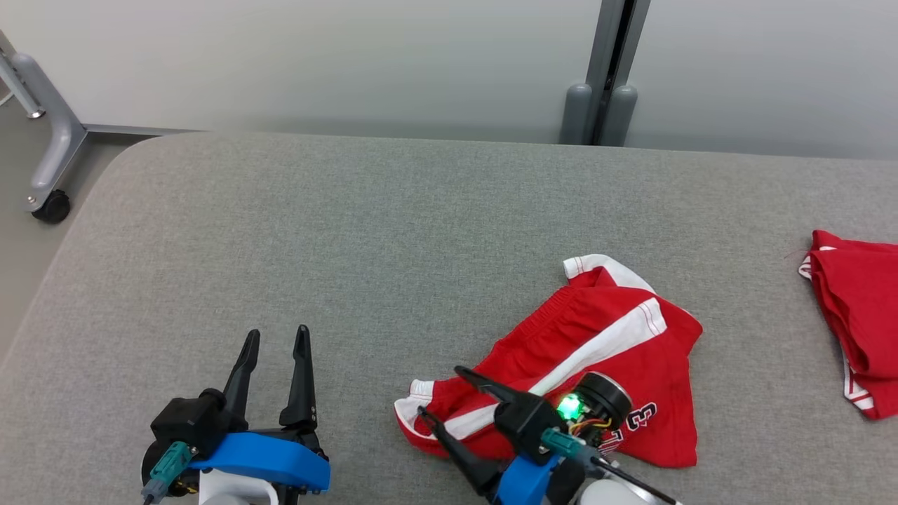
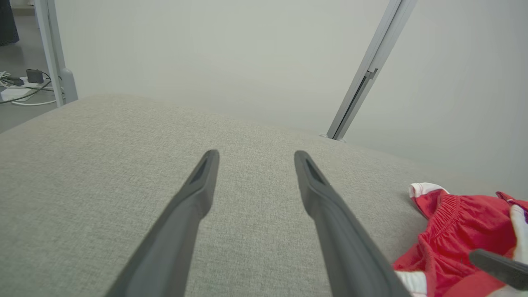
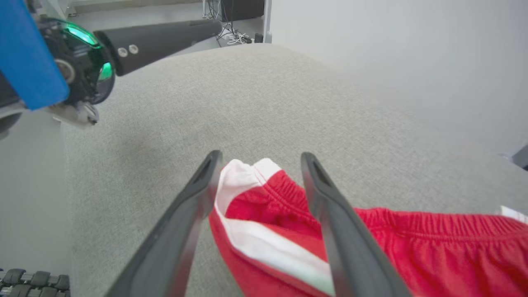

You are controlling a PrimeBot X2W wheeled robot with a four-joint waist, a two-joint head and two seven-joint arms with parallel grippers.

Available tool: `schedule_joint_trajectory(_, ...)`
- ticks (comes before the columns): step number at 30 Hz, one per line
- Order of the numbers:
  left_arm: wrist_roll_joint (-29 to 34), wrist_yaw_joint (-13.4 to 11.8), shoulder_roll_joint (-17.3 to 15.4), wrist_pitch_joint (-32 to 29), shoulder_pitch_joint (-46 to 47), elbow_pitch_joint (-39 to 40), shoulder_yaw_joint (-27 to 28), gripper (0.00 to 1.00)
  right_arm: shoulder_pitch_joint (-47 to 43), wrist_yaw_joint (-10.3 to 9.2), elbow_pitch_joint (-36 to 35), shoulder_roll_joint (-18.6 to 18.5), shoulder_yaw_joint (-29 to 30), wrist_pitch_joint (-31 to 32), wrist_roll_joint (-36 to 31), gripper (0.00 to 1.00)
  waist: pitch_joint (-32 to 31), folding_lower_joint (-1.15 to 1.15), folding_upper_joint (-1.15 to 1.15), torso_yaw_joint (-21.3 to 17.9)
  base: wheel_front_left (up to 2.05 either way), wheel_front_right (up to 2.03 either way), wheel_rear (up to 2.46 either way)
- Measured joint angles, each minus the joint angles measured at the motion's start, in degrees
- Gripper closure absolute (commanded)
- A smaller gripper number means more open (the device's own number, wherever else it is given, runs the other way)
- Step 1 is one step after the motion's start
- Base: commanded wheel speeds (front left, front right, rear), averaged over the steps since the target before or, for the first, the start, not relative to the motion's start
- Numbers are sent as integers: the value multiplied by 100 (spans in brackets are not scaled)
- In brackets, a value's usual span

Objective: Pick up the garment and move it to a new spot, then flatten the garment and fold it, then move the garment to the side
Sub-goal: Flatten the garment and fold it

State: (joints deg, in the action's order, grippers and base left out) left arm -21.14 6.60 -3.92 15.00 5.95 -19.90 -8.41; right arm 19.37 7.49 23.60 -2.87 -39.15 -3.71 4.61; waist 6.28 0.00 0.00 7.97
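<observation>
One red garment [image 1: 596, 351] lies crumpled toward the desk's [image 1: 337, 238] near edge, right of centre, its white-trimmed corner between the right gripper's [image 1: 440, 391] spread fingers. Left gripper [image 1: 277, 332] is spread too, well apart leftward.

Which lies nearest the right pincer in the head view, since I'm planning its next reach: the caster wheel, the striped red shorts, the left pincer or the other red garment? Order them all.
1. The striped red shorts, directly under the right pincer.
2. The left pincer, off to its left.
3. The other red garment at the right edge.
4. The caster wheel on the floor far left.
</observation>
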Motion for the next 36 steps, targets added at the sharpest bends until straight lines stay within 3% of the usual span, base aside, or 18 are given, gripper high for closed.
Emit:
schedule_joint_trajectory(13, 47, -55, -138, -97, -153, 135, -96, 0, -1007, 0, -880, 0, 2515, -505, 9, 0, -261, 0, 0, -340, 0, 0, 0)
schedule_joint_trajectory(19, -38, -98, -141, -104, -373, 124, -93, 0, -1313, 0, -975, -1, 3229, -756, 165, 0, -317, 0, 0, -415, 0, 0, 0)
schedule_joint_trajectory(36, -104, -157, -159, -86, -509, 152, -134, 0, -1429, 0, -662, -1, 3557, -973, 472, 0, -360, 0, 0, -382, 0, 0, 0)
